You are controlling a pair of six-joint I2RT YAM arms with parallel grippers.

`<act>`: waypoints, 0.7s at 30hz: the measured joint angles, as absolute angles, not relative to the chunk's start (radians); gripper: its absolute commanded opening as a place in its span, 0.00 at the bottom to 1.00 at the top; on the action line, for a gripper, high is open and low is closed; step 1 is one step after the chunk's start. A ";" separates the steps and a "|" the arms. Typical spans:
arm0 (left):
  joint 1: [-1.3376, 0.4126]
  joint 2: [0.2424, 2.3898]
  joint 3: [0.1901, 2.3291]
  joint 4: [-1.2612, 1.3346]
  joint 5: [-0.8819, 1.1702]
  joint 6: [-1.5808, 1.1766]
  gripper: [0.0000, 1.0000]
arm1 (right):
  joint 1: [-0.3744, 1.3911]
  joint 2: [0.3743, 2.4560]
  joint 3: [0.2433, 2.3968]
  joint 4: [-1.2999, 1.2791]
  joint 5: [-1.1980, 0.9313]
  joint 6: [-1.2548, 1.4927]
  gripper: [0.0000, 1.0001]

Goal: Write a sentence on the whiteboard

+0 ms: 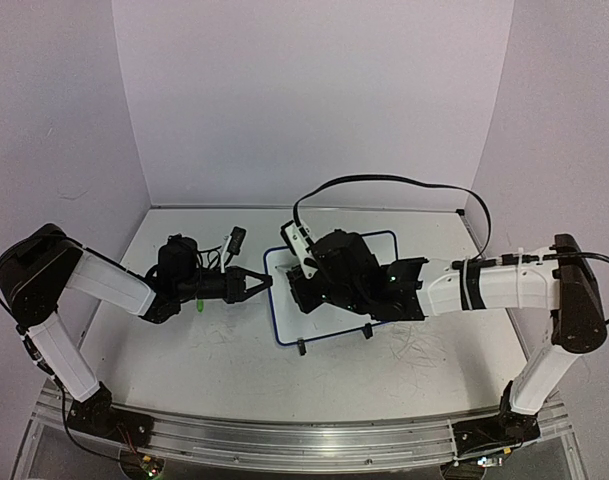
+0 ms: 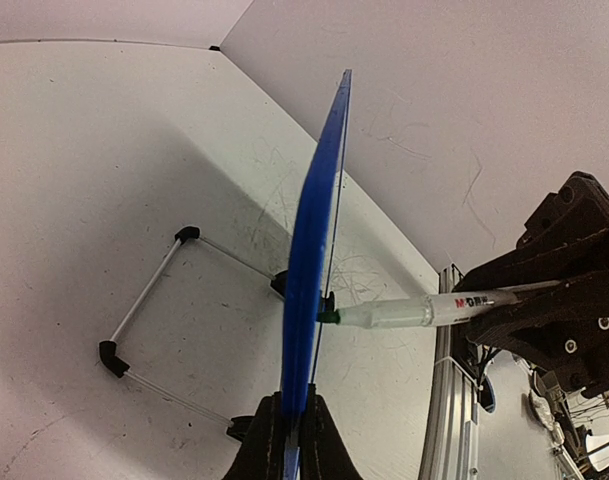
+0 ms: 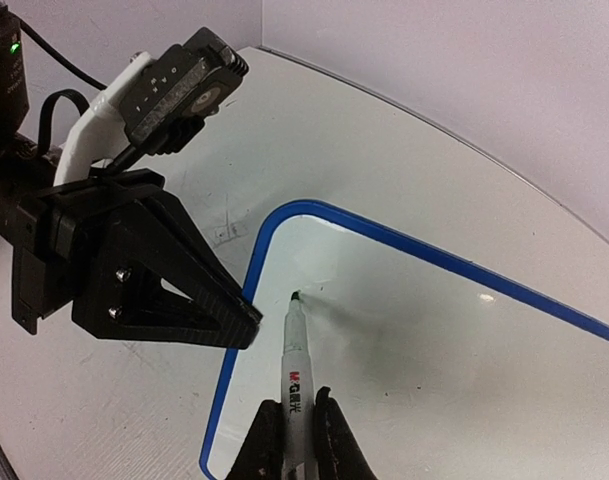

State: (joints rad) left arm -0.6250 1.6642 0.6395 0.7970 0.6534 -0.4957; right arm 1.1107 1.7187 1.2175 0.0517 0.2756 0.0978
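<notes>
The whiteboard [image 1: 281, 318], white with a dark blue rim, stands tilted on the table's middle. My left gripper [image 2: 292, 412] is shut on its left rim; in the left wrist view the whiteboard [image 2: 319, 220] shows edge-on. My right gripper [image 3: 296, 408] is shut on a white marker [image 3: 295, 352]. The marker's green tip [image 3: 296, 296] touches the whiteboard [image 3: 434, 380] near its upper left corner, close to the left gripper's black fingers [image 3: 199, 300]. The marker [image 2: 414, 312] meets the board from the right. No sentence shows on the board's visible surface.
Two small black feet [image 1: 302, 347] stick out below the board's near edge. A thin wire frame [image 2: 149, 300] with black corners lies behind the board. A black cable [image 1: 384, 182] arches over the right wrist. Grey scribbles [image 1: 414, 350] mark the tabletop. Walls close three sides.
</notes>
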 measured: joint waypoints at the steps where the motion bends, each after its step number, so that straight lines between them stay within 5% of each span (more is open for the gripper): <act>1: -0.625 1.664 0.640 0.797 0.653 -0.496 0.00 | 1.111 1.719 1.217 0.051 0.276 0.098 0.00; 21: -0.626 1.664 0.640 0.797 0.653 -0.496 0.00 | 1.111 1.719 1.217 0.050 0.271 0.116 0.00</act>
State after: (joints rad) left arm -0.6258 1.6642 0.6395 0.7967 0.6525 -0.4961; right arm 1.1110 1.7187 1.2169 0.0502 0.2708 0.1157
